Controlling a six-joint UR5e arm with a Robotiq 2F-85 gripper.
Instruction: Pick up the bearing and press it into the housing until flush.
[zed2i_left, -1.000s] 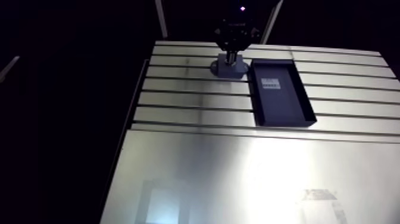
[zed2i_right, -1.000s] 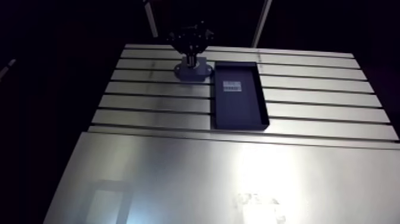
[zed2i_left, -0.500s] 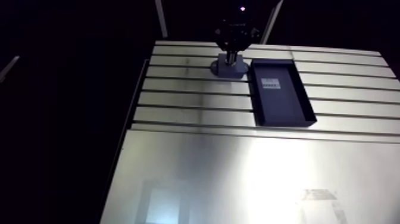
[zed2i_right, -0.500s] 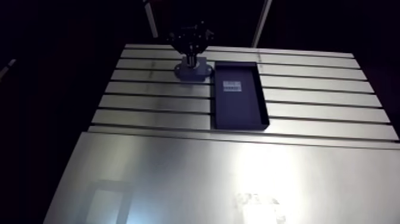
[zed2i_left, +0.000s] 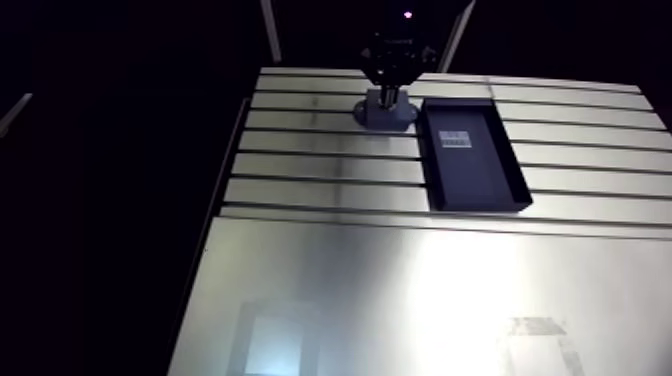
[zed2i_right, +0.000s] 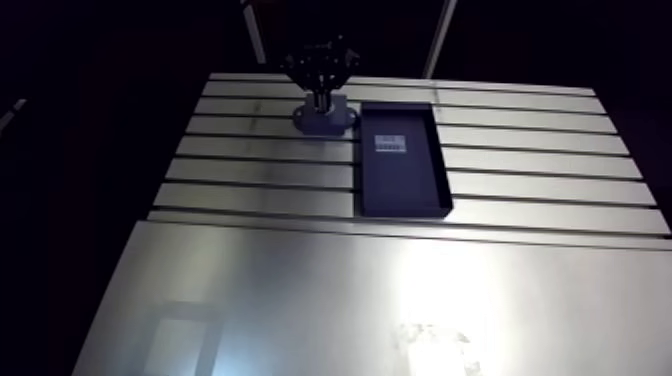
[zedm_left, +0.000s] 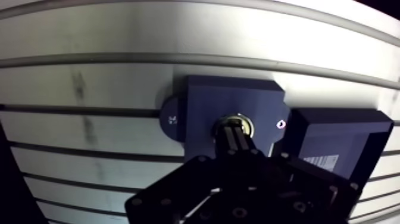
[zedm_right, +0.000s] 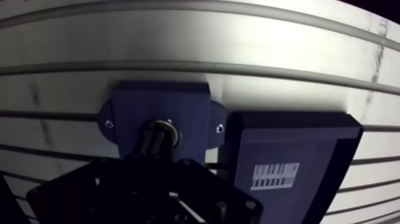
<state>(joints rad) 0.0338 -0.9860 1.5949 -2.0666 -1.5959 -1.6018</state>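
The dark blue housing (zedm_left: 233, 110) lies flat on the slotted table (zed2i_left: 330, 160), beside the tray's far end. In its round bore sits the metal bearing (zedm_left: 236, 123), seen as a bright ring. My gripper (zedm_left: 236, 132) stands straight above the bore. Its two dark fingers (zedm_left: 237, 143) are drawn close together with their tips at the bearing. In the arm view the gripper (zed2i_left: 390, 96) hangs over the housing (zed2i_left: 386, 112) at the table's far side. How deep the bearing sits in the bore is hidden by the fingers.
A black rectangular tray (zed2i_left: 470, 155) with a white barcode label (zedm_right: 275, 176) lies right next to the housing. A smooth metal sheet (zed2i_left: 420, 300) covers the near half of the table. The table's left edge drops into darkness.
Almost nothing differs. The arm view has shifted very slightly, and the gripper stays over the housing bore.
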